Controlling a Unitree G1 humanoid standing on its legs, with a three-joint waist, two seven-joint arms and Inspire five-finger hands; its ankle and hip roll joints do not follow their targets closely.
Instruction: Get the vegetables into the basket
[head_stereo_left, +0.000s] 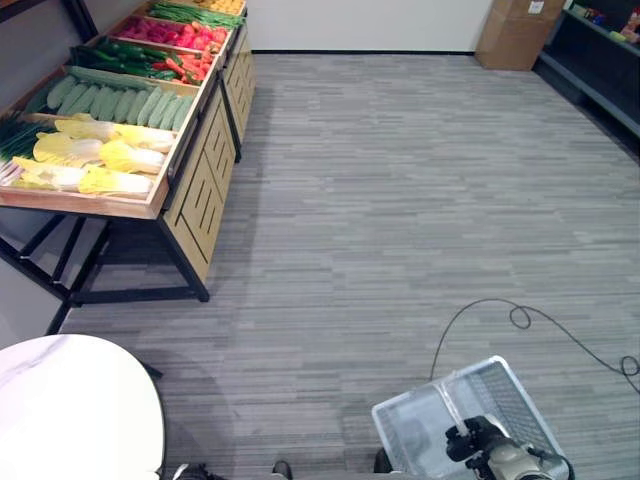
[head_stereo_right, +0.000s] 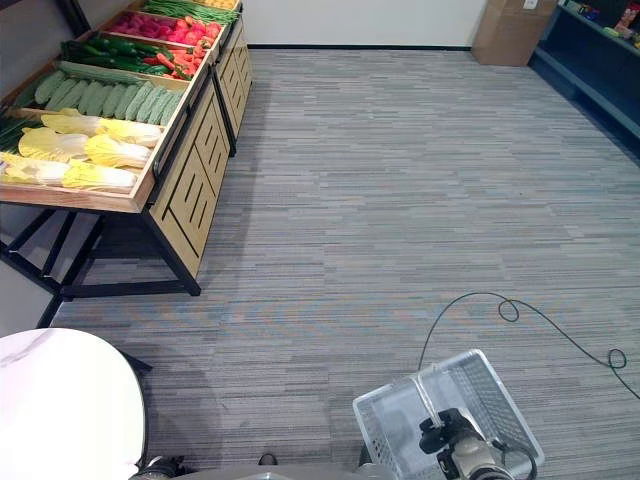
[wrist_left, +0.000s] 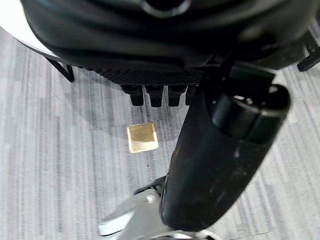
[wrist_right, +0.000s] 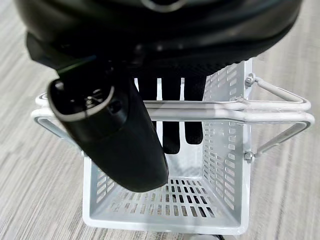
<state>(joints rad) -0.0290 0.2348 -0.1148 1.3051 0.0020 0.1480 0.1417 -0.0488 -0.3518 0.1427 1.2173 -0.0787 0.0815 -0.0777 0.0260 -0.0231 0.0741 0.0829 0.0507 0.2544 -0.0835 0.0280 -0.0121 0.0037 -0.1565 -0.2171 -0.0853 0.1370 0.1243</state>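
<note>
A grey striped carpet floor (head_stereo_left: 400, 200) carries a wooden produce stand on a black metal frame (head_stereo_left: 190, 190) along its left edge. The stand's slanted wooden trays hold, from the near end to the far end, pale yellow-white cabbages (head_stereo_left: 90, 160) beside green chives (head_stereo_left: 15, 135), then light green bumpy cucumbers (head_stereo_left: 120, 102), then dark green and red peppers (head_stereo_left: 150, 62), then red-pink vegetables (head_stereo_left: 185, 35). A round white table (head_stereo_left: 70, 410) stands at the floor's near left corner. A brown cardboard box (head_stereo_left: 520, 30) sits at the far right. A small square brass floor plate (wrist_left: 142, 137) lies flat in the carpet
</note>
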